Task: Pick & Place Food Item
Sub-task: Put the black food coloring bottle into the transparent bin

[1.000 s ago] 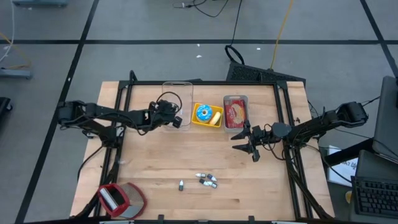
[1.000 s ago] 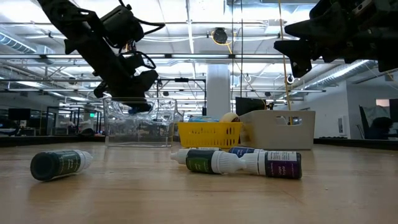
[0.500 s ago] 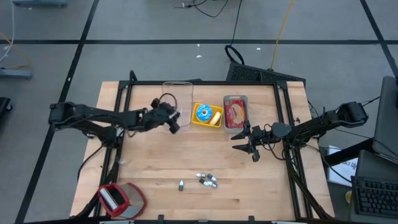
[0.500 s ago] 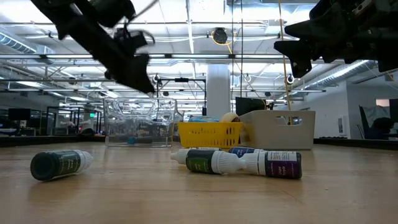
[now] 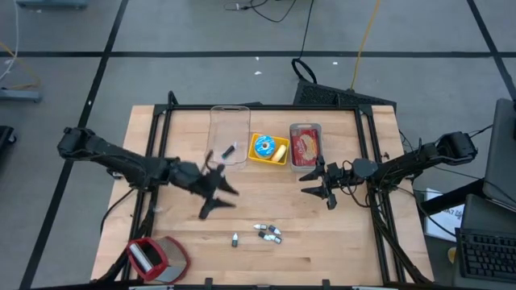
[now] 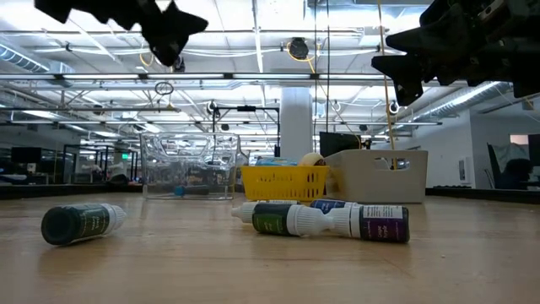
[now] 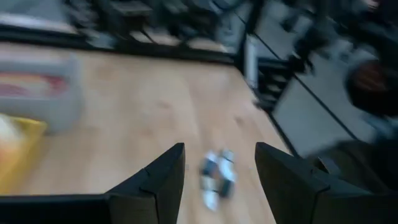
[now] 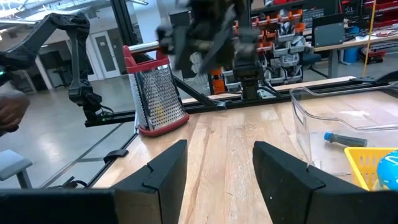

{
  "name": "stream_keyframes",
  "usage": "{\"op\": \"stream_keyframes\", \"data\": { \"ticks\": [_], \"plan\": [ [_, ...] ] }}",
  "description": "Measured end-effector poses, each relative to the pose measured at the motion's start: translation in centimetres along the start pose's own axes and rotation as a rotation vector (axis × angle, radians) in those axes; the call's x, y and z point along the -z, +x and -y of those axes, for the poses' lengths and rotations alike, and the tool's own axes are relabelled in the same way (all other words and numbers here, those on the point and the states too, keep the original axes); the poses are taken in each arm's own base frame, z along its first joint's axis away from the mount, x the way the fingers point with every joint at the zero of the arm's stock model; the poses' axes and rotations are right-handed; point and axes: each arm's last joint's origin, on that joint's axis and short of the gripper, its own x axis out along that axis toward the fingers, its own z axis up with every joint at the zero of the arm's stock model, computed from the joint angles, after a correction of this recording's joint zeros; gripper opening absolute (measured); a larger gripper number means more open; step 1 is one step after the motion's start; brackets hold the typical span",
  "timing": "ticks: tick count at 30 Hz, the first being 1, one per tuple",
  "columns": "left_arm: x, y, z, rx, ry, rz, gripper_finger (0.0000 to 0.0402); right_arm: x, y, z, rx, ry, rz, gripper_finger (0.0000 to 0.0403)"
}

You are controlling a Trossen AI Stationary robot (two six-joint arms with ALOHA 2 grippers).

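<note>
A small dark bottle (image 5: pixel 229 151) with a blue cap lies on its side on the floor of the clear container (image 5: pixel 229 129) at the far middle; the right wrist view shows the bottle (image 8: pixel 348 138) too. Five more small bottles (image 5: pixel 268 234) lie on the table toward the near edge, and some show in the left wrist view (image 7: pixel 216 177). My left gripper (image 5: pixel 219 201) hangs open and empty above the table between container and bottles, and shows high at the left in the low view (image 6: pixel 173 29). My right gripper (image 5: pixel 310 184) waits open, in the air right of centre.
A yellow basket (image 5: pixel 268 150) holds a blue ring and a yellow item. Beside it stands a grey bin (image 5: pixel 305 145) with a red packet. A red grater (image 5: pixel 153 258) lies at the near left corner. A black frame (image 5: pixel 161 121) borders the table.
My left gripper stood over the clear container, opened and let go of the small bottle, which now lies inside. It then rose, swung toward the table's near edge and tipped up from pointing down to nearly level.
</note>
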Motion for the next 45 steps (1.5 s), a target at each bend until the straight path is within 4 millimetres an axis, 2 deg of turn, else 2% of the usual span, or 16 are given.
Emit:
{"op": "stream_keyframes", "data": {
  "ticks": [8, 13, 19, 24, 29, 34, 45],
  "plan": [
    [5.4, 3.5, 6.4, 0.194, 0.209, -0.199, 0.0198, 0.0, 0.0, 0.0, 0.000, 0.000, -0.002, 0.0171],
    [9.1, 5.7, 8.1, 0.167, 0.276, -0.268, 0.0198, 0.0, 0.0, 0.0, 0.001, -0.005, -0.005, 0.0171],
    [12.2, 7.8, 8.5, 0.133, 0.168, -0.292, 0.0198, 0.0, 0.0, 0.0, 0.001, -0.007, -0.004, 0.0171],
    [13.2, 8.8, 9.1, 0.189, 0.126, -0.239, 0.0198, 0.0, 0.0, 0.0, 0.001, -0.002, -0.003, 0.0171],
    [14.7, 9.4, 9.0, 0.176, 0.087, -0.284, 0.0198, 0.0, 0.0, 0.0, 0.000, 0.000, -0.001, 0.0171],
    [15.3, 9.6, 8.9, 0.184, 0.070, -0.307, 0.0198, 0.0, 0.0, 0.0, 0.000, 0.000, -0.001, 0.0171],
    [14.9, 10.0, 7.2, 0.025, 0.036, -0.279, 0.0198, 0.0, 0.0, 0.0, 0.001, 0.000, -0.003, 0.0171]
  ]
}}
